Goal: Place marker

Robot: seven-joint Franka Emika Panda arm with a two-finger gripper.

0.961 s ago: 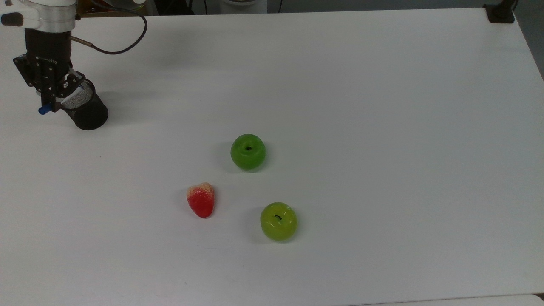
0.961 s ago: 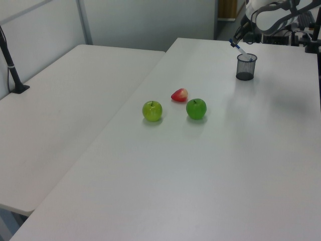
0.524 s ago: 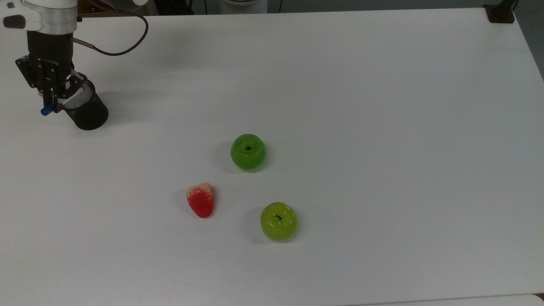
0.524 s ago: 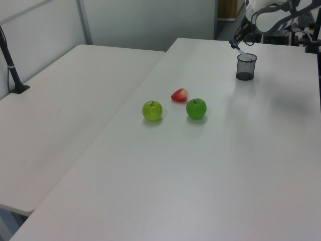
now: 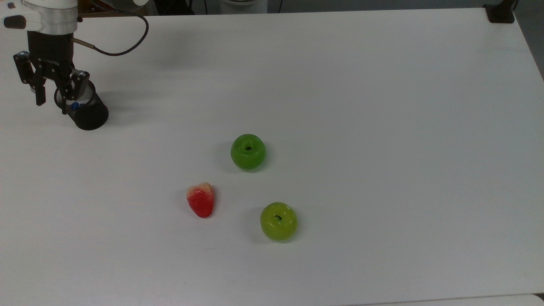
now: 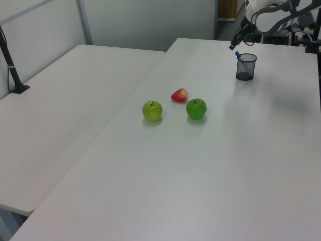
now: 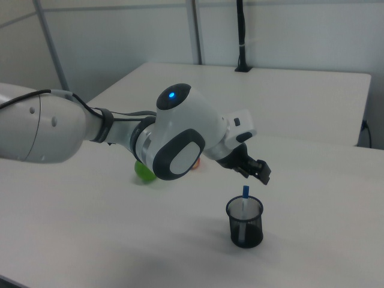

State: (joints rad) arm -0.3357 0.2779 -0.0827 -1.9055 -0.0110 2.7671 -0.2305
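Released half a second back, the marker (image 7: 245,203) stood upright in the mesh cup (image 7: 245,222), directly below my end effector (image 5: 52,101), whose fingers had spread apart.

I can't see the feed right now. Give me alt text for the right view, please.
A white-and-blue marker stands in a black mesh cup on a white table, its blue end poking above the rim. The robot arm's gripper hangs open just above it, holding nothing. Behind the arm, part of a green apple shows.
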